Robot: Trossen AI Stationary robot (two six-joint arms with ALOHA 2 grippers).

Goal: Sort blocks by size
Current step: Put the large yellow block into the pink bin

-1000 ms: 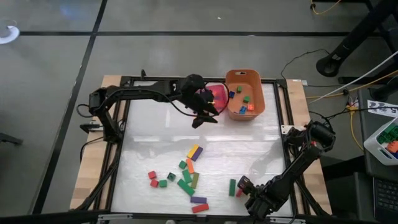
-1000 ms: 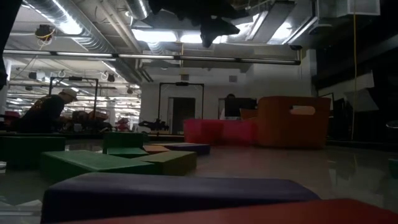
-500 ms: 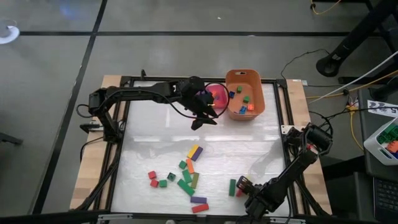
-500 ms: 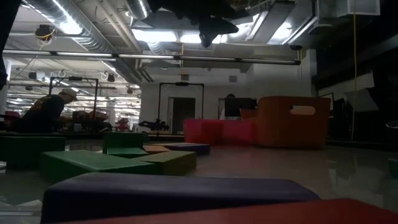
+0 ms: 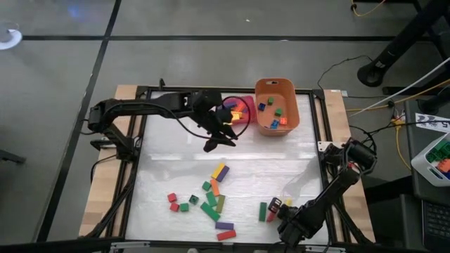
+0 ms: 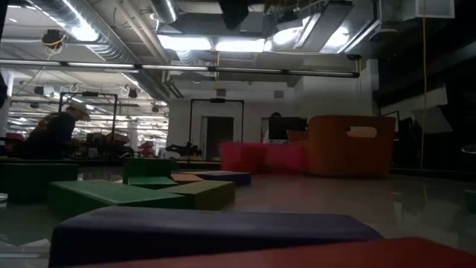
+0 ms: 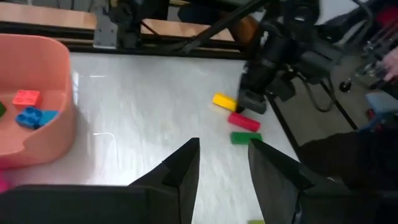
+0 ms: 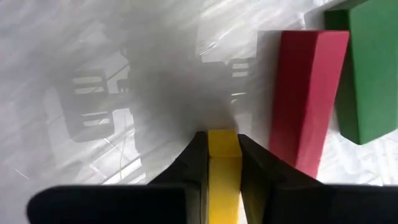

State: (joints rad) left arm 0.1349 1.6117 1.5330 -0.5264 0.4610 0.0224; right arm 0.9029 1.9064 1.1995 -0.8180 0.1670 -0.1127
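My right gripper (image 5: 283, 209) stands at the table's near right, pointing down and shut on a yellow block (image 8: 222, 144). A red bar (image 8: 308, 99) and a green bar (image 8: 367, 74) lie on the table right beside that block. My left gripper (image 5: 215, 142) hangs above the table just near of the pink tray (image 5: 245, 104), open, with nothing between its fingers (image 7: 186, 165). Several more blocks (image 5: 213, 198) lie scattered on the table's near middle. My right gripper pinches the yellow block's two long sides (image 8: 222, 152) between its two fingers. The fingers come from above, pointing down, and lie across the block. In the left wrist view the block (image 7: 224, 101) lies level at the table's surface and sticks out sideways from the fingers.
The orange tub (image 5: 276, 105) at the far right holds several small blocks; the pink tray beside it holds a yellow-orange one (image 5: 236, 114). Bare table lies between the tray and the scattered blocks. In the low view, purple (image 6: 208, 231) and green (image 6: 111, 195) bars fill the foreground.
My left gripper has drawn away from over the pink tray, going toward the table's left and near side and rising. My right gripper has stayed at the near right; the yellow block now shows at its fingers.
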